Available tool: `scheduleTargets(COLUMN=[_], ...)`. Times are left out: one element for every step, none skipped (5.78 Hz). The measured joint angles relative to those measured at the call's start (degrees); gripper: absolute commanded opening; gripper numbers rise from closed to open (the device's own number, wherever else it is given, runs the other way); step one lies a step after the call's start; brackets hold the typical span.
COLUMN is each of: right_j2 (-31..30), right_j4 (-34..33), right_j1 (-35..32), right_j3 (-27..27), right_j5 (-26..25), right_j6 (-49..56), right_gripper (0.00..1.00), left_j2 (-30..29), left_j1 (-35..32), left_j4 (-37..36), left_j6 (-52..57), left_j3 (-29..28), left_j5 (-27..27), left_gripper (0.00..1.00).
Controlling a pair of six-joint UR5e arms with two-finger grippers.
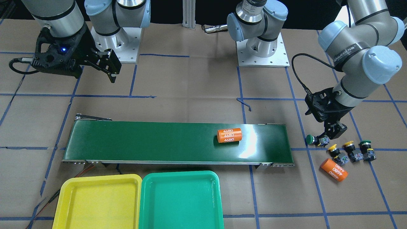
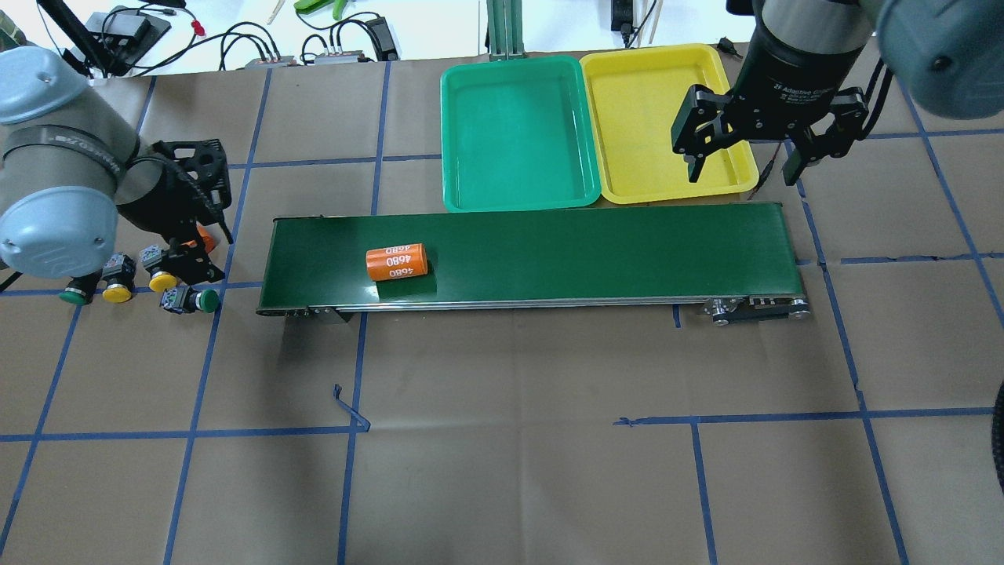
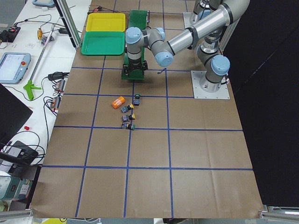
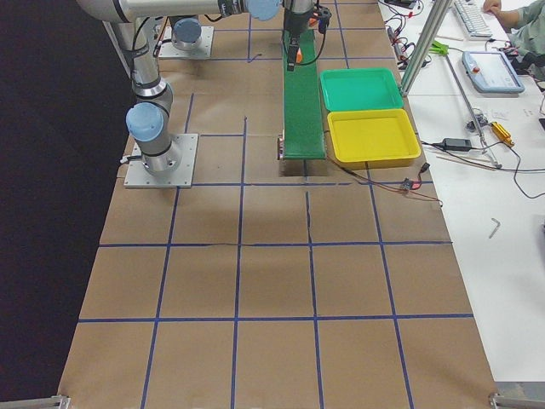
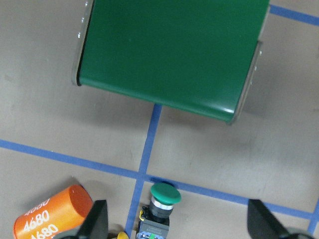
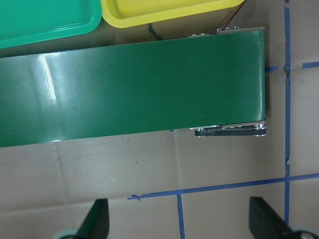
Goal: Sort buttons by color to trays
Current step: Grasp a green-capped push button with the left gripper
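Four buttons lie on the table off the conveyor's end: a green one on its side (image 1: 313, 140), two yellow ones (image 1: 334, 151) (image 1: 349, 148) and another green one (image 1: 365, 148). My left gripper (image 1: 332, 133) is open and low over the lying green button (image 5: 162, 201), which shows between its fingers (image 5: 99, 221) in the left wrist view. My right gripper (image 2: 741, 165) is open and empty, high over the conveyor's other end near the yellow tray (image 2: 643, 118). The green tray (image 2: 514, 133) sits beside the yellow one. Both trays hold nothing.
A long dark-green conveyor belt (image 1: 143, 143) lies across the table with an orange "4680" cylinder (image 1: 229, 135) on it. A second orange cylinder (image 1: 334, 170) lies on the table by the buttons. Cables run near the yellow tray (image 1: 98, 200).
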State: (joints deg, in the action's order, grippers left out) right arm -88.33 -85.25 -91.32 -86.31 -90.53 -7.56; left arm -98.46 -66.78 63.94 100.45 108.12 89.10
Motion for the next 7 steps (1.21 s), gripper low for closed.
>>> scheduleTargets(right_j2=[0.00, -0.03, -0.06, -0.06, -0.03, -0.01, 0.00], right_j4=[-0.02, -0.13, -0.22, -0.25, -0.29, -0.33, -0.32], right_j1=[-0.02, -0.10, -0.14, -0.15, -0.12, -0.12, -0.12], right_j3=[0.00, 0.03, 0.06, 0.06, 0.03, 0.01, 0.03], right_j5=[0.00, 0.09, 0.24, 0.27, 0.24, 0.25, 0.24], right_j6=[0.00, 0.00, -0.02, -0.06, -0.08, -0.09, -0.09], right_gripper=[1.00, 1.00, 1.00, 1.00, 1.00, 1.00, 1.00], left_j2=[-1.24, -3.23, -5.63, -7.64, -9.65, -11.81, -13.49], left_j1=[3.09, 5.72, 7.63, 8.61, 8.94, 9.04, 9.09], left_j4=[-0.27, -1.25, -3.54, -6.33, -9.41, -12.28, -14.39], left_j6=[7.00, 13.84, 19.88, 23.98, 26.70, 28.19, 28.89], left_j3=[0.20, 0.16, 0.42, 1.21, 2.38, 3.46, 3.98], left_j5=[-0.08, -0.11, -0.14, -0.15, -0.13, -0.04, 0.03], left_gripper=[0.97, 0.97, 0.97, 0.98, 0.98, 0.98, 0.97])
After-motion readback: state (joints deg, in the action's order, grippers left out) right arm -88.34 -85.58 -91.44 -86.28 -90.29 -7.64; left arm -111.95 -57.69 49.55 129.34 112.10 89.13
